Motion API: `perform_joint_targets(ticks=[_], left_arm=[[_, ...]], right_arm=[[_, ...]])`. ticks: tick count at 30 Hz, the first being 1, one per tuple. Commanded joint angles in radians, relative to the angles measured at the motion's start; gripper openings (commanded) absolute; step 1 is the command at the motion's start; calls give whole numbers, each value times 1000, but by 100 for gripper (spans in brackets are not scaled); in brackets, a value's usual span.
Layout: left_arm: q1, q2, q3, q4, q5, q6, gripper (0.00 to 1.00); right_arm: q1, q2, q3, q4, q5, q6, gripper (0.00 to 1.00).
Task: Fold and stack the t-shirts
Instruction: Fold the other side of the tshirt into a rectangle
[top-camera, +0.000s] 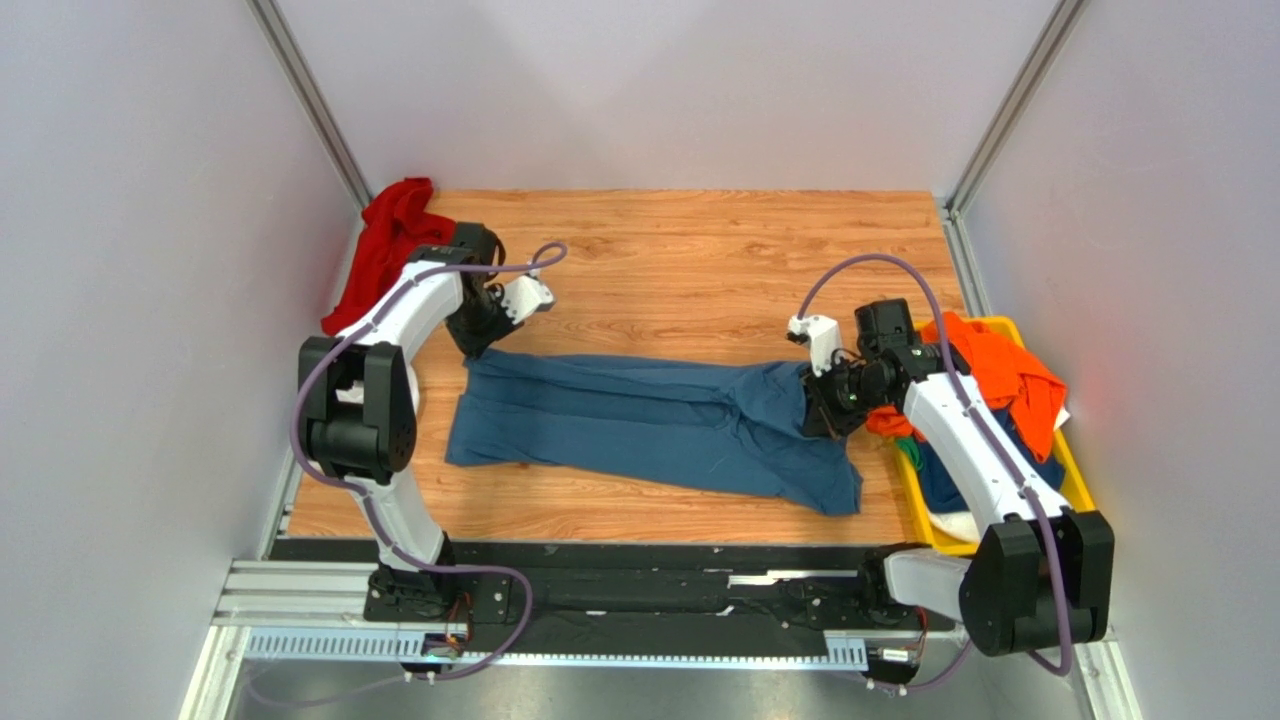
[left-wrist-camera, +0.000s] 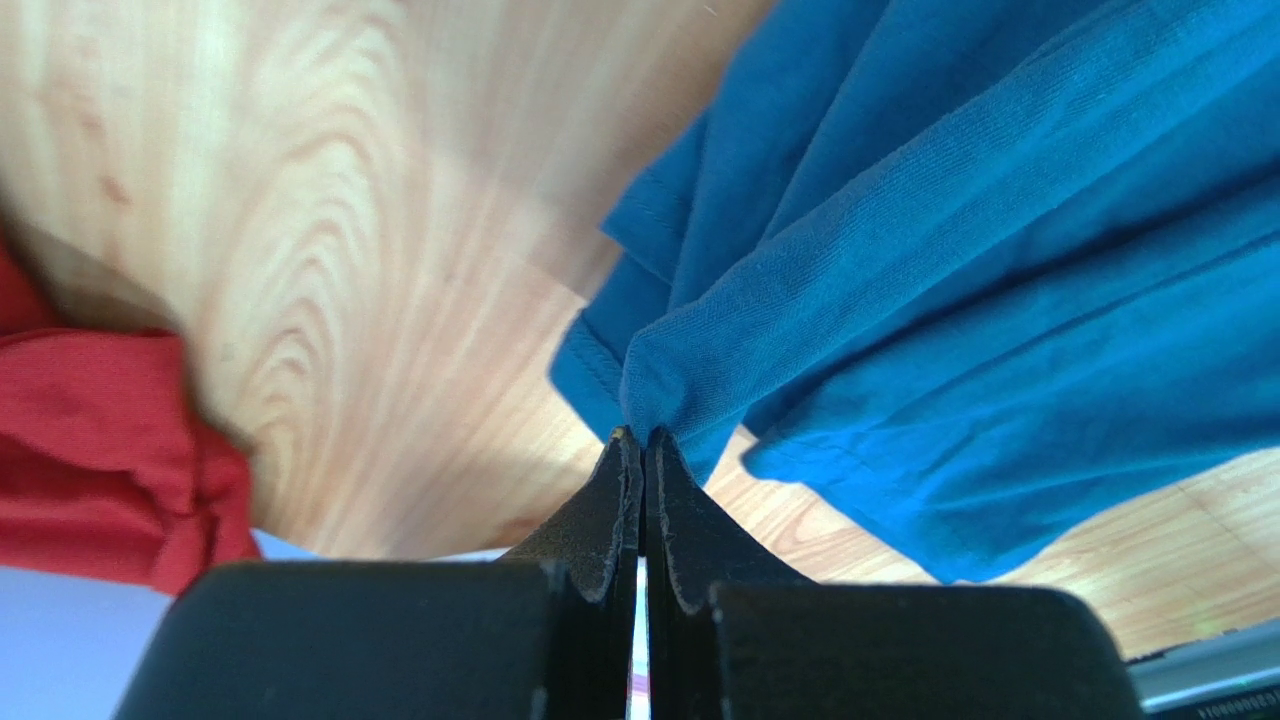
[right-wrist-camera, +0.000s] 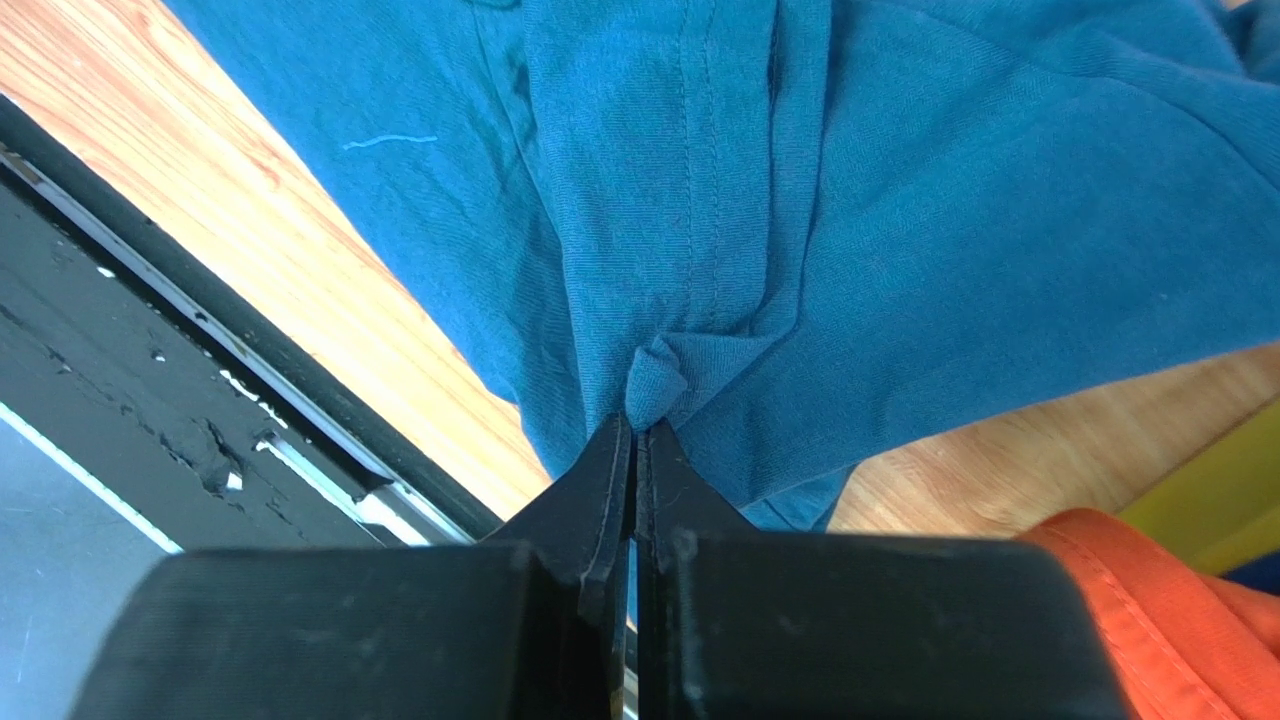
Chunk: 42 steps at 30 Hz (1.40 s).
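Note:
A large teal-blue t-shirt (top-camera: 654, 423) lies stretched across the wooden table between both arms. My left gripper (top-camera: 484, 342) is shut on a pinch of its cloth at the left end; in the left wrist view the blue t-shirt (left-wrist-camera: 962, 285) bunches right at the closed gripper (left-wrist-camera: 643, 438). My right gripper (top-camera: 831, 399) is shut on the shirt's right end, where a small fold of the blue t-shirt (right-wrist-camera: 781, 195) sits in the closed gripper (right-wrist-camera: 639, 426). An orange t-shirt (top-camera: 1004, 368) drapes over a yellow bin. A red t-shirt (top-camera: 388, 240) lies crumpled at the table's far left corner.
The yellow bin (top-camera: 1076, 467) at the right edge holds the orange shirt plus darker and pale cloth. The red t-shirt (left-wrist-camera: 105, 450) is close to the left gripper. White walls enclose the table on three sides. A black rail (top-camera: 646, 597) runs along the near edge.

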<state>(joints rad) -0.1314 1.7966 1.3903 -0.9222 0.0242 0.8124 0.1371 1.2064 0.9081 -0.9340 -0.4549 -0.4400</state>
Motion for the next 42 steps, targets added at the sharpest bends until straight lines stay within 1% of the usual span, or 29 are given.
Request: perform_joint_targets(ticks=[1,10,11,13,15,17,18,23,26,34,37,38,42], left_arm=[[-5,-39,-42,9,-7,-9,0],[-7,-11,-80,2,-21,-18,0],[-7,-5,-80,-1,-47,-21,0],[-8,9,-80,-10,-55,-27,0],[-8,23,-85,-17,-64,-36,3],[-8,33,-83,-26,-64,-41,9],[-10,46,-80,-42,-63,-44,11],[-10,75,-86,-78,-78,-51,17],[-10,72,-97,-86,-78,-55,19],[-10,37,-86,-135,-30,-71,26],[-10,11,-76,-164,43,-73,31],[-8,3,-68,-174,87,-74,32],[-8,-35,-51,-256,186,-70,33]], right_arm=[[6,13,-11,49,10,-20,0],[4,39,-26,44,18,-39,0],[4,42,-29,44,18,-42,0],[6,51,-32,41,19,-45,0],[4,64,-38,40,21,-51,0],[6,71,-38,35,22,-54,0],[6,76,-38,34,21,-55,0],[6,81,-49,32,28,-66,0],[6,82,-63,27,45,-80,0],[4,96,-83,32,62,-97,0],[4,102,-86,32,65,-103,0],[6,105,-86,32,64,-105,0],[4,113,-94,32,70,-109,0]])
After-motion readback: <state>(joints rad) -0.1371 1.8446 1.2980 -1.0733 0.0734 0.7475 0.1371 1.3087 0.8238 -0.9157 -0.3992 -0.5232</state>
